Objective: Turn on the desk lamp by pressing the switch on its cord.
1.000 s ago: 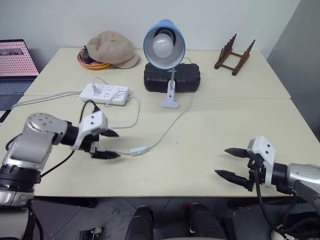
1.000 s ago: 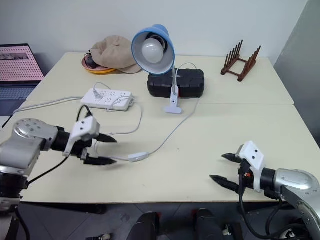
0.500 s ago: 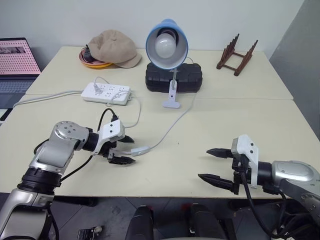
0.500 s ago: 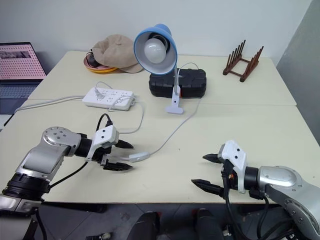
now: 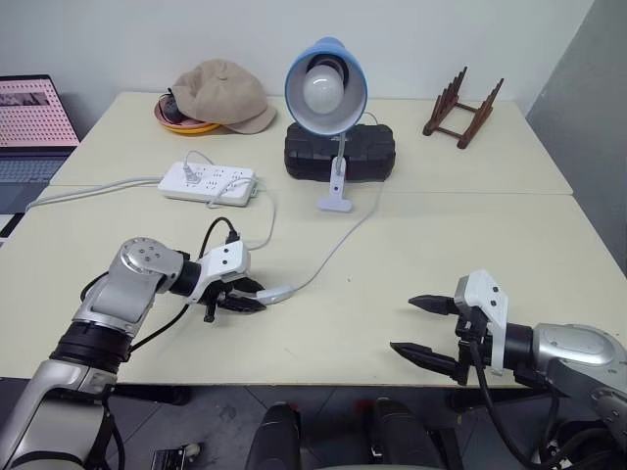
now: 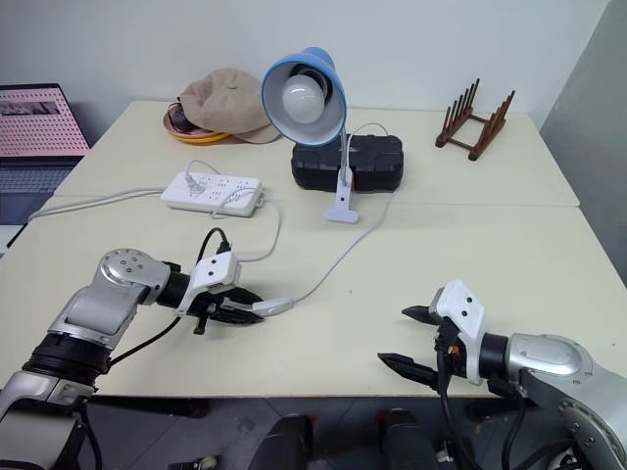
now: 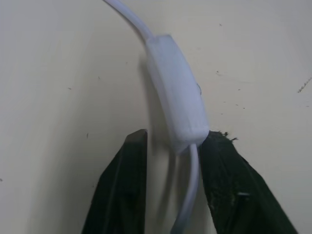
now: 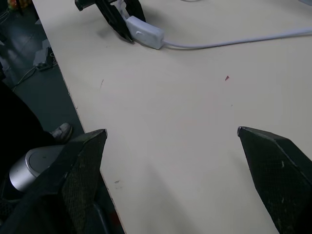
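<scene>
The desk lamp point(image 5: 326, 83), with a blue shade and an unlit white bulb, stands at the back of the table. Its thin white cord point(image 5: 338, 242) runs forward to the small white switch point(image 5: 276, 293) lying flat on the tabletop. My left gripper point(image 5: 257, 299) is down at the switch's near end. In the left wrist view its black fingers point(image 7: 122, 195) are closed in around that end of the switch point(image 7: 178, 92) and the cord leaving it. My right gripper point(image 5: 403, 324) hovers open over the front right of the table, apart from the switch point(image 8: 145, 33).
A white power strip point(image 5: 208, 183) with its own cables lies behind my left arm. A black case point(image 5: 340, 152), a tan cap point(image 5: 220, 93) and a wooden rack point(image 5: 460, 108) stand along the back. A laptop point(image 5: 29, 122) is at the far left.
My left gripper has moved right and down to the switch, and its wide-open fingers have closed in on the switch's end. The right gripper has stayed open.
</scene>
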